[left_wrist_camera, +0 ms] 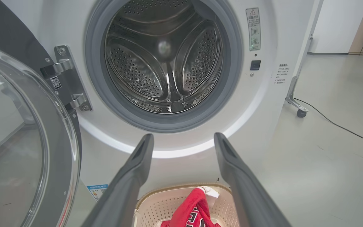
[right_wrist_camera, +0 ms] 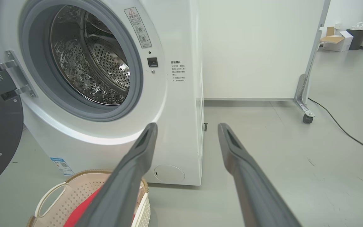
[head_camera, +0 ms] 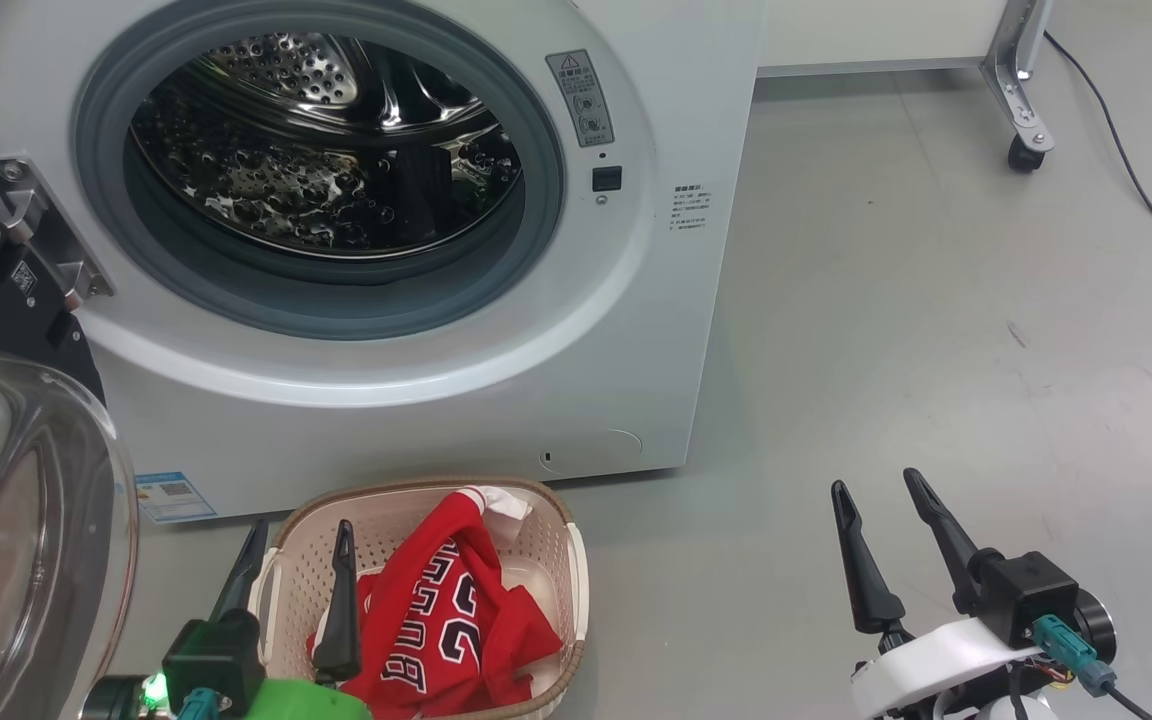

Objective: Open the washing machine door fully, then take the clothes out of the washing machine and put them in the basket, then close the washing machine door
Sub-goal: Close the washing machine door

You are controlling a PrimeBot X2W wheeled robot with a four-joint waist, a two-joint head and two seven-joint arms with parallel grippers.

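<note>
Left of the washing machine (head_camera: 416, 420), the washing machine door (head_camera: 6, 450) stands wide open on its steel hinge (head_camera: 46, 230). Its black inner side and bulging clear glass bowl face out from the washer's front. The left wrist view looks straight into the perforated steel drum (left_wrist_camera: 165, 60), showing the raised ribs and no fabric inside the grey gasket (left_wrist_camera: 232, 78). The head view sees the same drum obliquely from above. A small blue label (head_camera: 173, 497) sits low at the left of the washer's front. On the floor just before the washer is the basket (head_camera: 556, 560), cream and perforated with a brown rim. Its long axis seems to run across the washer's front, though its near side is cut off. The clothes (head_camera: 446, 610) lie heaped in it, red, with white trim poking up at the end nearest the washer. The head view gives the jersey's dark, white-outlined letters and numbers, which the wrist views barely catch. The left gripper (head_camera: 301, 527) hangs over the basket's left edge, its fingers spread with nothing between them, pointing toward the washer. Right of the washer's front corner, the right gripper (head_camera: 875, 481) is over bare floor, likewise spread and holding nothing. Its wrist view adds the washer's white side panel. Farther right of the washer are a castor leg (head_camera: 1021, 100) and a black cable (head_camera: 1136, 180).
</note>
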